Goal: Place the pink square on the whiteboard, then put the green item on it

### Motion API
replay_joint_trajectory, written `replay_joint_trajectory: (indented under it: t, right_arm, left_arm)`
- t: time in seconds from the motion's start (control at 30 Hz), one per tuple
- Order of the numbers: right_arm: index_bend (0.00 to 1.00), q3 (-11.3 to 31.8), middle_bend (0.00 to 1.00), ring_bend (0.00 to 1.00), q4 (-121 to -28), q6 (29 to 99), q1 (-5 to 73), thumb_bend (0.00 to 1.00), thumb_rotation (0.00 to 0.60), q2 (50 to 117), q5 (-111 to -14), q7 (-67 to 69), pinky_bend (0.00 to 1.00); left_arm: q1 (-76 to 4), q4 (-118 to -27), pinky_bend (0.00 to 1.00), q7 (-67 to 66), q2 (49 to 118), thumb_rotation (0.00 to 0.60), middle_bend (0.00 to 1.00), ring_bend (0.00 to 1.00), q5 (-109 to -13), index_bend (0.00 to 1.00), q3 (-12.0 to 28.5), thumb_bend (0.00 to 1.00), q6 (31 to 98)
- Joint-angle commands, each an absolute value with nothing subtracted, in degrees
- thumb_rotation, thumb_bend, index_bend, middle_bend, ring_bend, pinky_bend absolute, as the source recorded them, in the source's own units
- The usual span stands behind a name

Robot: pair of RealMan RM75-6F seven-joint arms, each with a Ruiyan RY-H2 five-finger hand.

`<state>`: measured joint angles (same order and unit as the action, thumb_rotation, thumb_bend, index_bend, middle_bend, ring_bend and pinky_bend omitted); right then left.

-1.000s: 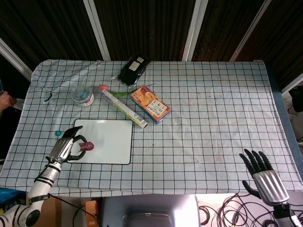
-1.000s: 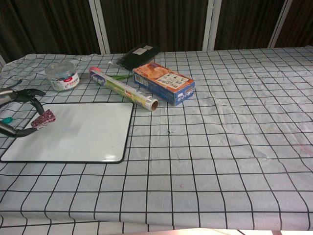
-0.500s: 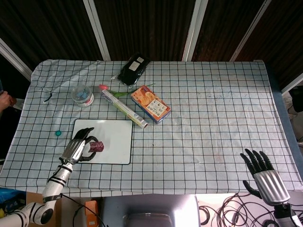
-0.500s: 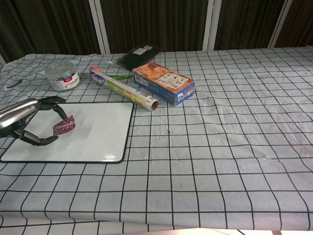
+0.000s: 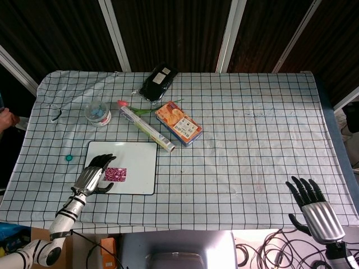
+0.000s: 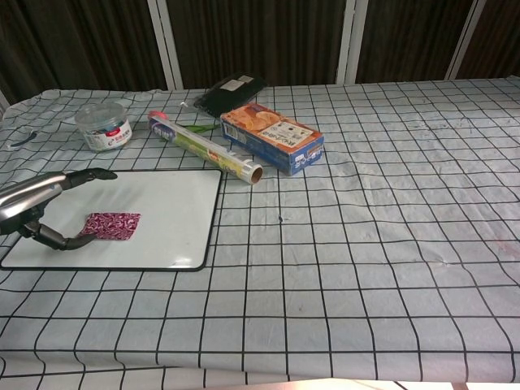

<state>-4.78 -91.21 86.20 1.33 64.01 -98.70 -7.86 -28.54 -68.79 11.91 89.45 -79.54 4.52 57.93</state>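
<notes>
The pink patterned square (image 5: 115, 174) (image 6: 112, 224) lies flat on the left part of the whiteboard (image 5: 140, 168) (image 6: 162, 211). My left hand (image 5: 92, 176) (image 6: 36, 203) hovers at the square's left edge with fingers spread; the thumb tip is at or touching that edge, and the hand holds nothing. A small green round item (image 5: 69, 158) sits on the cloth just left of the whiteboard; the chest view does not show it. My right hand (image 5: 311, 207) is open with fingers spread, off the table's front right corner, seen only in the head view.
Behind the whiteboard stand a clear jar (image 5: 98, 114) (image 6: 104, 126), a long wrap box (image 5: 147, 129) (image 6: 207, 150), an orange snack box (image 5: 178, 123) (image 6: 272, 136) and a black pouch (image 5: 159, 82) (image 6: 233, 92). A pink flower (image 5: 122, 103) lies by the wrap box.
The left hand carried the pink square rightward over the whiteboard, laid it flat and let go, its fingers spreading. The right hand stayed put.
</notes>
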Motion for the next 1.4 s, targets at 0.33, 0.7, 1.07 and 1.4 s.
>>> replay_joint_trajectory:
  t: [0.33,0.7,1.07,1.4]
  right_arm:
    - [0.00,-4.8,0.00,0.00,-91.2,86.1,1.3,0.25,0.600,63.9,-98.6,-7.8,0.05]
    - [0.00,-4.8,0.00,0.00,-90.9,86.6,1.0,0.25,0.600,63.7,-98.7,-7.0,0.05]
    - [0.00,-4.9,0.00,0.00,-90.9,86.7,0.9,0.25,0.600,63.9,-98.9,-7.4,0.05]
    - [0.00,-4.9,0.00,0.00,-91.2,86.1,1.1,0.25,0.600,63.9,-98.6,-7.9,0.06]
  left_arm:
    - [-31.5,-57.4,0.00,11.1,90.3,0.600,0.04,0.00,-69.8,0.24,12.1,0.36,53.5]
    - [-34.1,-50.8,0.00,0.8,91.2,0.600,0.04,0.00,-61.6,0.38,12.8,0.39,44.5]
    - [-34.0,-48.6,0.00,-4.7,91.2,0.600,0.04,0.00,-56.9,0.40,12.7,0.38,42.2]
    - [-34.2,-45.2,0.00,-3.2,92.8,0.600,0.04,0.00,-57.5,0.40,12.6,0.38,41.0]
